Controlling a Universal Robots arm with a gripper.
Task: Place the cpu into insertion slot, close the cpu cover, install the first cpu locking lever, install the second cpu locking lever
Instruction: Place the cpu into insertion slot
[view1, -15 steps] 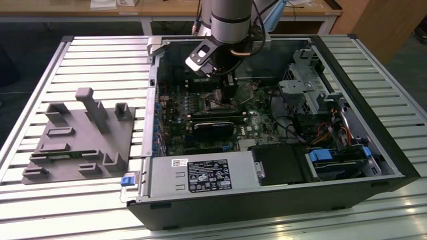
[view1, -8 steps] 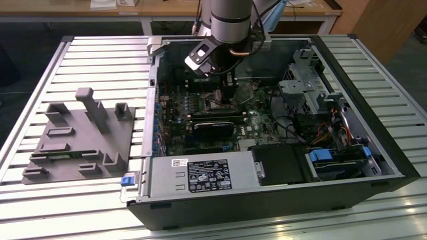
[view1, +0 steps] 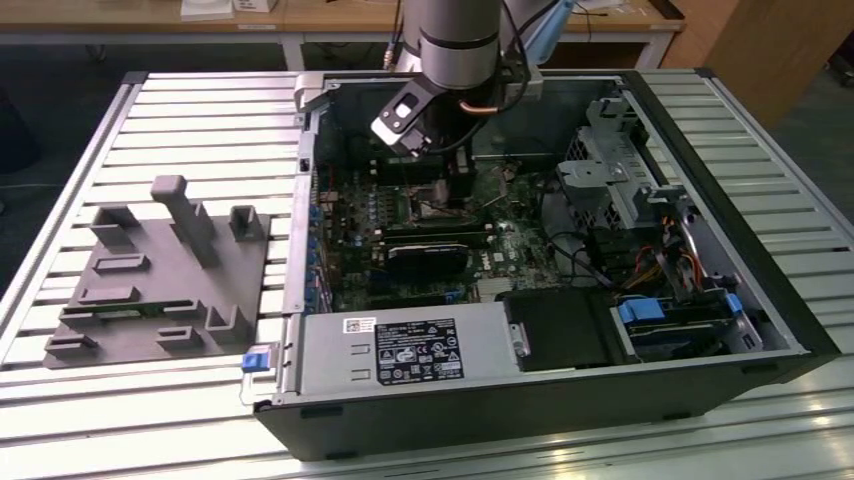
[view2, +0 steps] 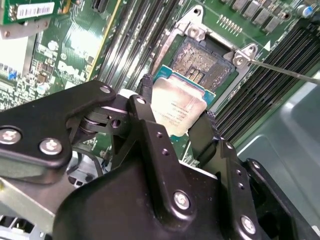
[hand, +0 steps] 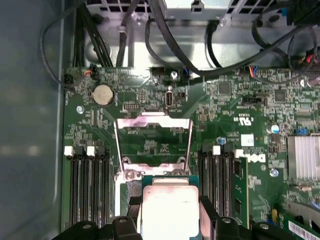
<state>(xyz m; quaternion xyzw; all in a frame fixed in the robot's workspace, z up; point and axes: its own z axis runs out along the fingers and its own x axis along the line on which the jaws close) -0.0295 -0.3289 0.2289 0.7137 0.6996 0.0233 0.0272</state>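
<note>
Over the square dark silver-rimmed insertion slot (view2: 202, 62) I see my black gripper (view2: 176, 106) clamped on the flat silver-grey cpu (view2: 175, 114) — the thin silver cpu cover (hand: 152, 121) stands open.

My arm (view1: 461, 30) hangs almost straight down in the exterior view, with my hand (view1: 422, 150) at its lower end, pointing downward. In both wrist views my two black fingers (view2: 146, 107) are closed (one on each side) against opposite edges of the cpu (view2: 176, 100), pinching it between them.
</note>
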